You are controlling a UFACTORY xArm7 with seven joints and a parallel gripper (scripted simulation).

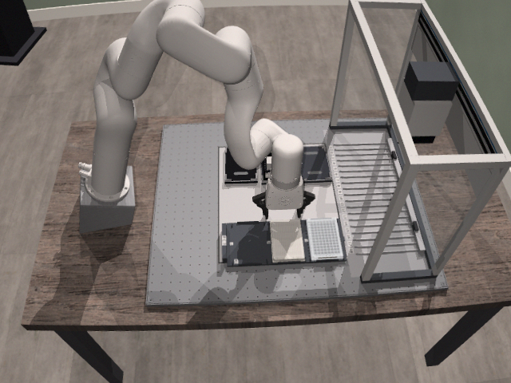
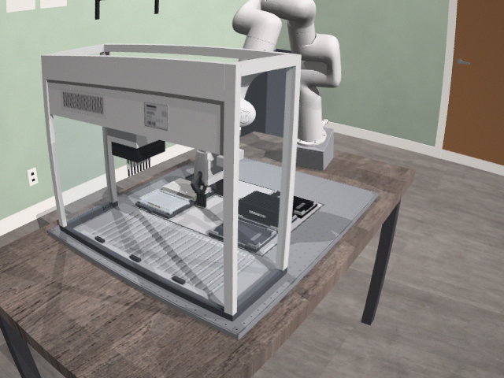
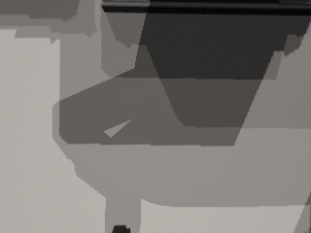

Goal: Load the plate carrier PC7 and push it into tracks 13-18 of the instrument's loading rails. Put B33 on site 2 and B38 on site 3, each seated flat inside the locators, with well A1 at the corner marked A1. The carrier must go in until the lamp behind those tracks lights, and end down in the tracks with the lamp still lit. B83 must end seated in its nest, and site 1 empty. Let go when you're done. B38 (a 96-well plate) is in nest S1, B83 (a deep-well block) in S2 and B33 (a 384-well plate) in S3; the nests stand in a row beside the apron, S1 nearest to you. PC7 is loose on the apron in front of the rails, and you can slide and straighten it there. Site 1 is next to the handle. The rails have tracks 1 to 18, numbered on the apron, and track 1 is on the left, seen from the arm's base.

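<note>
The plate carrier PC7 lies on the apron in front of the rails (image 1: 374, 199), with its handle end to the left. The beige 384-well plate B33 (image 1: 287, 241) sits on its middle site. The white 96-well plate B38 (image 1: 326, 238) sits on the site nearest the rails and also shows in the exterior view (image 2: 162, 201). The site by the handle (image 1: 245, 242) is bare. The dark deep-well block B83 (image 2: 260, 207) stands in the middle nest. My gripper (image 1: 283, 212) is open and empty, above the apron just behind the carrier.
Two empty nests (image 1: 240, 167) (image 1: 315, 164) flank B83 at the back of the apron. The instrument's white frame (image 1: 412, 156) stands over the rails, with a pipetting head (image 2: 138, 152) hanging inside. The wrist view shows apron and shadows, a dark edge along the top and a black fingertip at the bottom.
</note>
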